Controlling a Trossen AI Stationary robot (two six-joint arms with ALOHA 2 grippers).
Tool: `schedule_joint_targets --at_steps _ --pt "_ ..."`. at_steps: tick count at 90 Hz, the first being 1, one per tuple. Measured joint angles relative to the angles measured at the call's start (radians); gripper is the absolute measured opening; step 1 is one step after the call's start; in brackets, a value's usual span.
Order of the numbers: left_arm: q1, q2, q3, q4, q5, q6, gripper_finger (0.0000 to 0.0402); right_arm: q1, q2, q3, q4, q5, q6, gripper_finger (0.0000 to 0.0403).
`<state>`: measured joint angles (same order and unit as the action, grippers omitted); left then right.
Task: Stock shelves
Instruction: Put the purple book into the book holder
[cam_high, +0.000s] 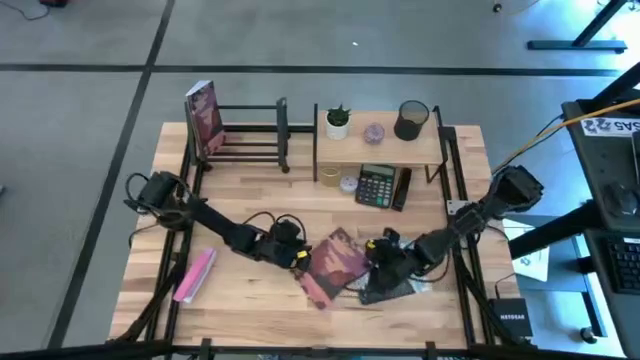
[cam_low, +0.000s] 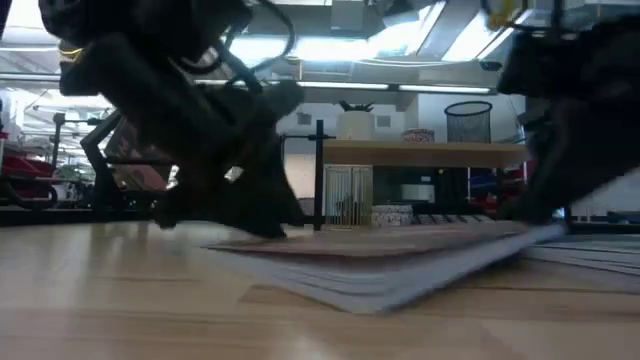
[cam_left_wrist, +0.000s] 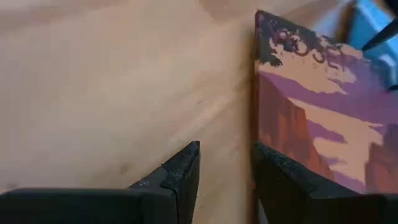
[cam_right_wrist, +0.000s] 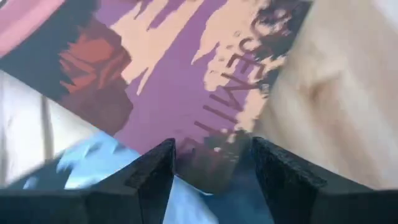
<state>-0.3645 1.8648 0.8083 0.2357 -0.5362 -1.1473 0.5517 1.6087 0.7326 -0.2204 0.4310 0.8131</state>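
Left gripper (cam_high: 297, 258): lower centre of the high view, at the left edge of the purple book (cam_high: 335, 264); fingers (cam_left_wrist: 180, 171) parted, one either side of that edge, apparently lining up a grasp.
Right gripper (cam_high: 381, 256): at the book's right edge, fingers (cam_right_wrist: 152, 168) either side of its corner.
Book: tilted, right side raised, partly over another book (cam_high: 390, 290).
Pink book (cam_high: 194, 275): lower left, well apart.
Wooden shelf (cam_high: 380, 140): upper centre; carries plant, mesh cup, calculator beneath.
Black rack (cam_high: 250, 135): upper left; one book upright at its end.
Obstruction: none apparent.
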Motion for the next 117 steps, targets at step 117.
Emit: schedule_joint_targets --at_steps 117 --pt "0.024 0.025 -0.001 0.177 0.261 0.030 0.0125 -0.115 0.180 -0.002 0.352 0.149 -0.151 0.0198"
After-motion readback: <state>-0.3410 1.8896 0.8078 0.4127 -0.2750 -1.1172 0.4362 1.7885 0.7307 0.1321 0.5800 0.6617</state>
